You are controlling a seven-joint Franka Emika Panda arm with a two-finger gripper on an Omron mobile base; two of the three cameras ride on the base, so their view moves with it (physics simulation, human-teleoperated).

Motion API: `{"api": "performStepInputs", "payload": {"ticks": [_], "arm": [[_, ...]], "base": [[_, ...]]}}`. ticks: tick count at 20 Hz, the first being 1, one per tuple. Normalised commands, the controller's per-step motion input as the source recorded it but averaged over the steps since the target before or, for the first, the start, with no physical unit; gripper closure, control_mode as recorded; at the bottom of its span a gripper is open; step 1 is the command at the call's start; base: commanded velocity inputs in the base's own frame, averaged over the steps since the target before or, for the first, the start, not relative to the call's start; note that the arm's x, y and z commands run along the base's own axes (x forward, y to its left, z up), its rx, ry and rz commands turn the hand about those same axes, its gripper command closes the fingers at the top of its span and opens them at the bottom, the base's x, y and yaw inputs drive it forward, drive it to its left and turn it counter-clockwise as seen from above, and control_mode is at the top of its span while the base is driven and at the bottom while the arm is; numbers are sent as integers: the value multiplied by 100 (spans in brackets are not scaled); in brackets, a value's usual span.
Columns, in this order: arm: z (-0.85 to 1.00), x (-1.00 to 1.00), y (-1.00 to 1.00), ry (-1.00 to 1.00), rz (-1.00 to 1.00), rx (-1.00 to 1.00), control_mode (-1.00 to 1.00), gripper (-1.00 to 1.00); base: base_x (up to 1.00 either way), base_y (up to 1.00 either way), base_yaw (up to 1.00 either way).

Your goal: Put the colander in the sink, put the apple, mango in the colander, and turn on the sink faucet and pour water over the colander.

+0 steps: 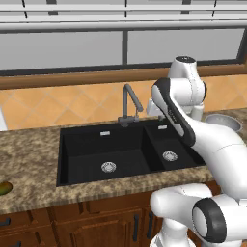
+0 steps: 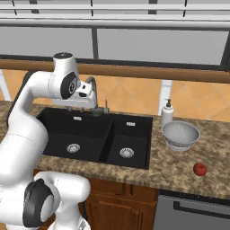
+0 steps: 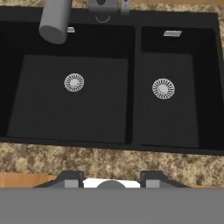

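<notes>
Speckled brown granite counter point(image 1: 29, 159) w/ wood cabinets below, orange tile backsplash and a wide window behind. One black sink point(image 2: 96, 134) set into the counter: 2 basins, big one on the left, small one on the right, 1 round silver drain in each, so 2 drains total. Sink's long axis runs left-right along the counter edge.

One faucet point(image 1: 129, 103), dark grey, upright stem at the back rim about where the 2 basins meet. In the hand view its spout point(image 3: 56, 19) sits at approx 11 o'clock, hanging over the back of the big basin. No stream visible from it.

One colander point(image 2: 180, 134), silver, perforated, upright w/ open side up, on the counter at 3 o'clock from the sink, just right of the small basin. Round, so no long axis. White soap bottle point(image 2: 167, 112) just behind it, at its 11 o'clock.

One apple point(image 2: 200, 169), red, on the counter at approx 5 o'clock from the colander, apart from it, nearer the front edge.

One mango point(image 1: 5, 188), yellow-green, at the far left edge of the left base view, approx 8 o'clock from the sink, cut off by the frame; long axis looks roughly left-right, can't tell more.

Gripper point(image 3: 111, 178) is up over the sink, pointing down at the basins. Two tips apart w/ nothing between them: part open, holding nothing.
</notes>
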Motion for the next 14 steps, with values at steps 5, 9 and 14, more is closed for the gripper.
{"api": "performStepInputs", "payload": {"ticks": [5,9,14], "arm": [[0,-31,-35,-6,-1,7,-100,-100],[0,-65,-94,-8,-12,18,-100,-100],[-7,-44,-100,0,-39,10,-100,-100]], "base": [[0,0,0],[0,0,0],[0,0,0]]}}
